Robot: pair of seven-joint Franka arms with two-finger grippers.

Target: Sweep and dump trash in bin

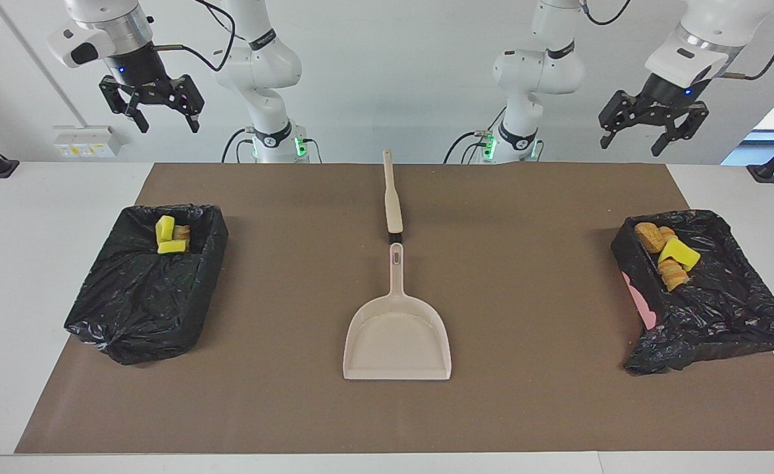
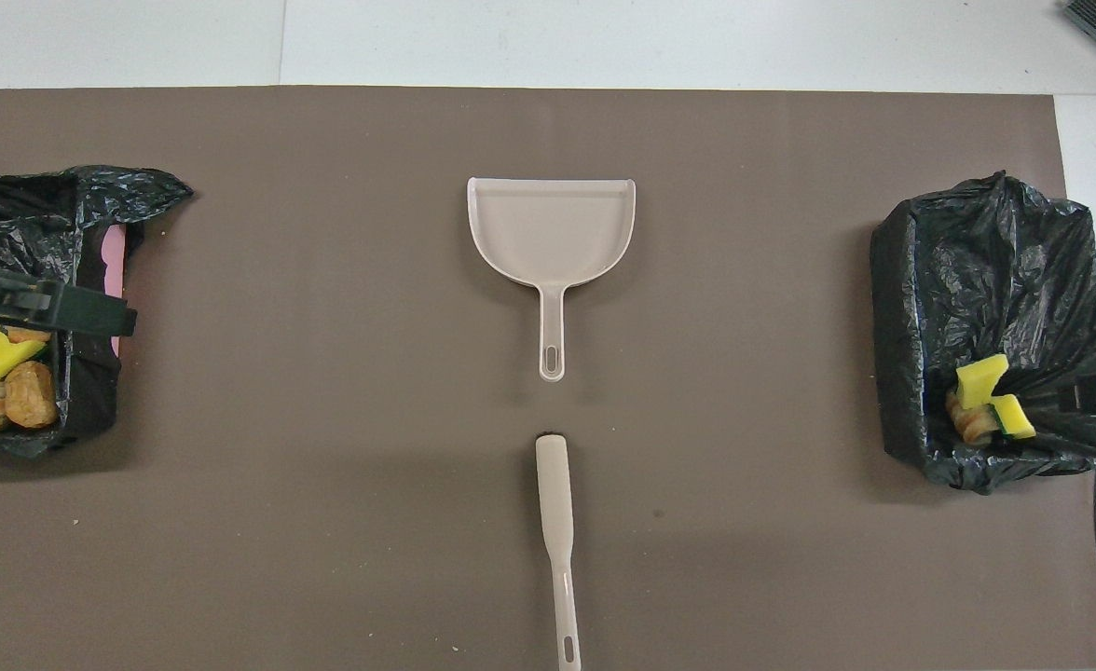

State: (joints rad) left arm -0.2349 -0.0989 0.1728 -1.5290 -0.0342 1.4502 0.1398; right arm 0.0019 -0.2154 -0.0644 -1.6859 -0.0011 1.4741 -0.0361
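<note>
Task looked done: all trash (image 1: 172, 237) sat in the two black-bagged bins (image 1: 147, 289), nothing left to sweep; next move prob. none, arms parked.
Left gripper (image 1: 653, 128) hung over bin (image 1: 709, 296) w/ trash (image 1: 667, 253), fingers apart, empty; right gripper (image 1: 152, 105) likewise. Dustpan (image 1: 397, 329) & brush (image 1: 392, 197) lay mid-mat, untouched.

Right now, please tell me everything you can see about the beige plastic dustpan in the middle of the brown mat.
The beige plastic dustpan lies flat on the brown mat, empty. It has a wide, shallow scoop with low side walls and a slim straight handle with a hanging slot at its end. The handle points toward the robots, in line with the beige brush, which lies nearer to them with a small gap between. No gripper touches it.
</note>
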